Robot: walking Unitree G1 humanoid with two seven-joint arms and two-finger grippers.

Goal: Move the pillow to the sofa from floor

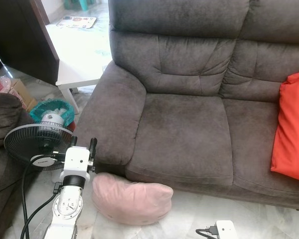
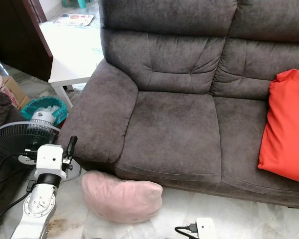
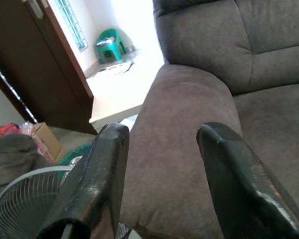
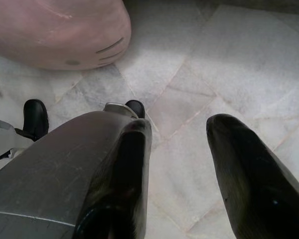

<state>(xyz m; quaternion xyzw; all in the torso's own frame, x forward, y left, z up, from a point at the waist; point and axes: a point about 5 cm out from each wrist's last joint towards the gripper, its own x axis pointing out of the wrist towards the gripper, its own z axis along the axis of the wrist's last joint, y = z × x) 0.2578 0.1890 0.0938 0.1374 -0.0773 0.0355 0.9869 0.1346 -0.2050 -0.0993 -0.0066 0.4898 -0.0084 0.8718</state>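
A pink pillow (image 1: 132,199) lies on the marble floor against the front of the dark grey sofa (image 1: 184,129), below its left armrest. My left gripper (image 1: 83,145) is raised just left of the pillow, beside the armrest. In the left wrist view its fingers (image 3: 102,174) stand open with nothing between them, facing the armrest. My right arm's white wrist (image 1: 224,229) hangs low, to the right of the pillow. The right gripper (image 4: 179,164) is open over bare floor, with the pink pillow (image 4: 60,30) a little way off.
An orange-red cushion (image 1: 291,124) leans on the sofa's right seat. A black standing fan (image 1: 37,144) is close by my left arm. Behind it are a teal basket (image 1: 52,109), a white table (image 1: 82,50) and a dark door (image 1: 20,35).
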